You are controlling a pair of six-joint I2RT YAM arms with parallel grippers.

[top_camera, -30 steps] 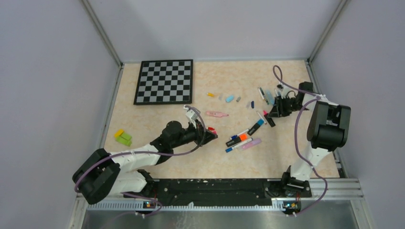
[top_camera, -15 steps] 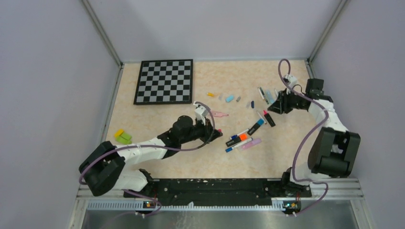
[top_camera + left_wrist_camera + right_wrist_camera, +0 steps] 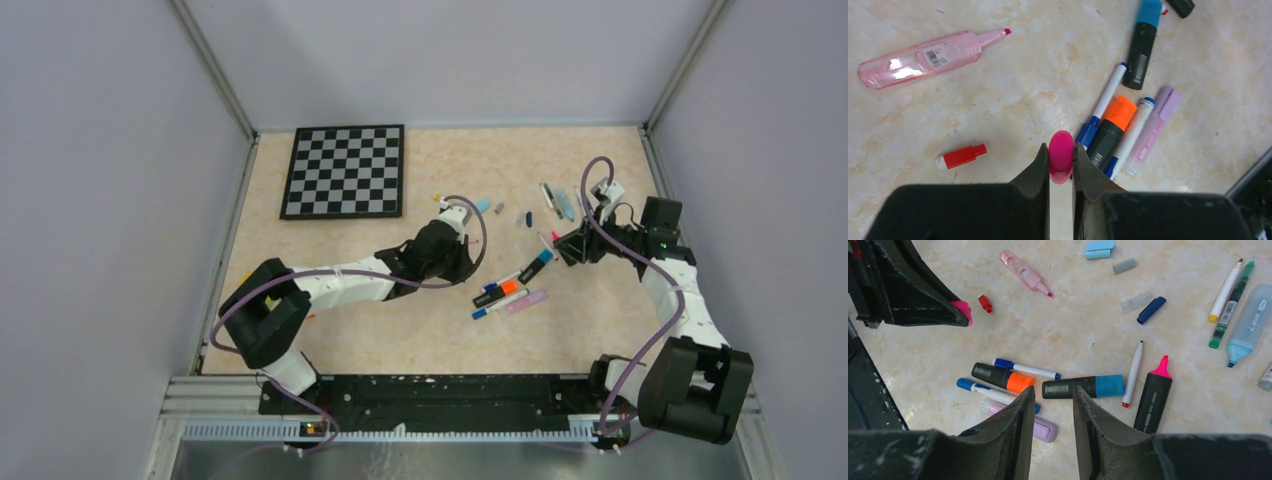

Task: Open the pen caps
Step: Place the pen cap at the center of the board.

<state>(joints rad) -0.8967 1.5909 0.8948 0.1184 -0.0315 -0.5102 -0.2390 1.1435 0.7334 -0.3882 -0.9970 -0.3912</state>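
Pinching a pink cap (image 3: 1061, 160) in the left gripper (image 3: 1060, 149), seen only from the wrists, hidden from above. Holding the right gripper (image 3: 1053, 392) with jaws spread, empty, above a blue-capped marker (image 3: 1083, 386) toward the table's (image 3: 420, 340) right edge.

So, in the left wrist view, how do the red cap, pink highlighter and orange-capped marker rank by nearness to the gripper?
1. Orange-capped marker, just right of the left gripper.
2. Red cap, to its left.
3. Pink highlighter, far upper left.
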